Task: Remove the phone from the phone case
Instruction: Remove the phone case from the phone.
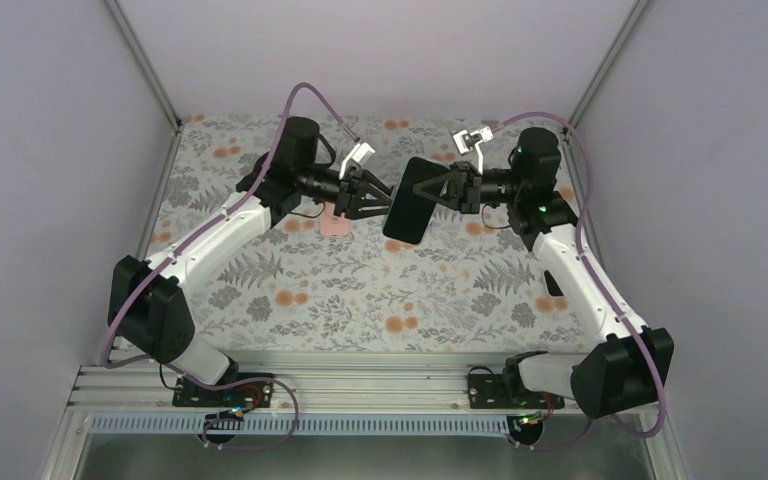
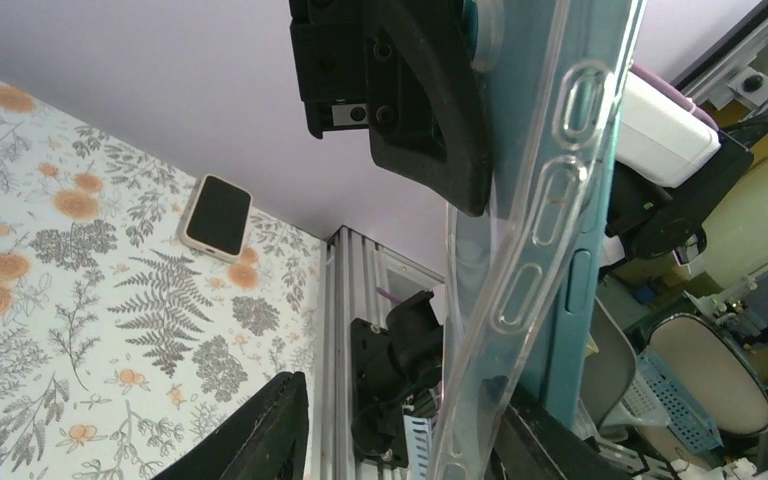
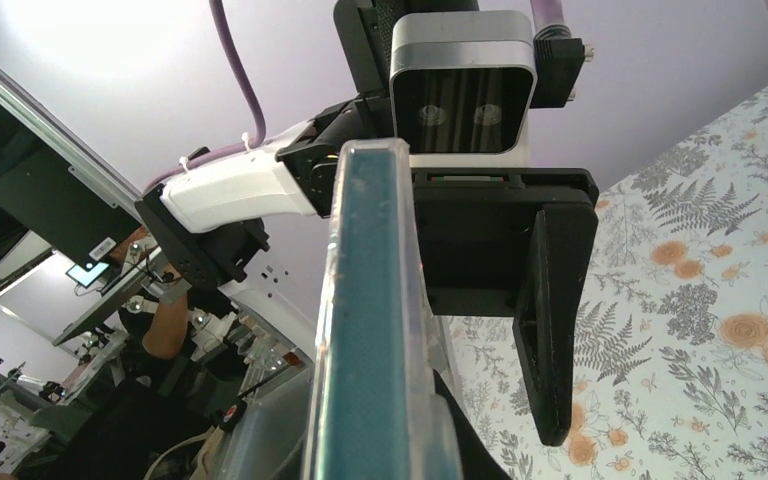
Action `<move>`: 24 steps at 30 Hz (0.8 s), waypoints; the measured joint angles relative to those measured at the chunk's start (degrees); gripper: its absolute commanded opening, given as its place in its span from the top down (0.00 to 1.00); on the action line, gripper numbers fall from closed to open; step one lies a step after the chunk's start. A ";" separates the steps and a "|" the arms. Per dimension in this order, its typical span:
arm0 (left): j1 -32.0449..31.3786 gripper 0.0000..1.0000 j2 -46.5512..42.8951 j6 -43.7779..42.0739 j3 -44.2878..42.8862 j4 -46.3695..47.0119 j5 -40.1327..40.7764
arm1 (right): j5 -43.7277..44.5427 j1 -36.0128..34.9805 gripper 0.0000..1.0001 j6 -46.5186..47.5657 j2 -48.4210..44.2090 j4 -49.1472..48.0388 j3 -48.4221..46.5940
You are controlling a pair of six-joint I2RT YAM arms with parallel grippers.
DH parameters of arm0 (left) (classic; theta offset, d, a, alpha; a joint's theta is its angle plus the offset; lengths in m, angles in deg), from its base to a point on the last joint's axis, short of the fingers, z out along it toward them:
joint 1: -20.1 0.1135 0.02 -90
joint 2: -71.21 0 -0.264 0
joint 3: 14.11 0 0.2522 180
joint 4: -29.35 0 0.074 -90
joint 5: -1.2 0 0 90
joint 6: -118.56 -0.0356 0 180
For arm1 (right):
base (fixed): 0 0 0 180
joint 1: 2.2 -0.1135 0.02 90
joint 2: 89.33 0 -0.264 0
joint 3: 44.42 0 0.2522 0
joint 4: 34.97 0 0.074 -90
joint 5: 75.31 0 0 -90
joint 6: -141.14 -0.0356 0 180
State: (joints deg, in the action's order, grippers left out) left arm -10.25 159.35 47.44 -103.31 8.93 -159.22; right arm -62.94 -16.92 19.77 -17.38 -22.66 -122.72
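**A:** What does the overhead view give you?

**B:** Both arms meet in the air above the table (image 1: 360,300). My right pincer (image 1: 438,190) is clamped on the phone (image 1: 407,200) and holds it tilted, well off the surface. My left pincer (image 1: 378,197) sits at the phone's other edge, fingers half spread.

**A:** Is the left one gripping?

**B:** From overhead I cannot tell. The left wrist view helps: a clear case (image 2: 520,290) wraps the teal phone, and my upper finger (image 2: 430,110) lies against its rim. The lower finger hangs apart, so the left pincer is spread and pinching nothing that I can see. This view also shows a second phone (image 2: 217,215) lying flat on the table.

**A:** And the right wrist?

**B:** It shows the phone edge-on, with the case's lip running down one side, which the overhead view hides. My own right fingers are mostly hidden behind it.

**A:** What could go wrong?

**B:** I think the right clamp squeezes case and phone together, so peeling may twist the whole thing loose. The rim looks slick, so the left finger could skid off. If the phone pops free in mid-air, it falls to the table.
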 measured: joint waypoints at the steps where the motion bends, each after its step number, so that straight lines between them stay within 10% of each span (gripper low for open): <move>1: -0.07 0.58 0.00 -0.31 -0.04 -0.46 0.00 | 0.00 -0.15 0.96 0.42 0.00 0.42 -0.02; 24: -1.84 0.69 2.12 -4.92 -1.18 -7.23 -4.22 | -2.08 -1.77 0.96 6.05 0.15 6.14 1.53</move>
State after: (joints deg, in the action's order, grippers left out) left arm -12.08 161.47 42.52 -104.49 1.70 -163.43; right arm -65.02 -18.69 25.82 -17.23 -16.52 -121.19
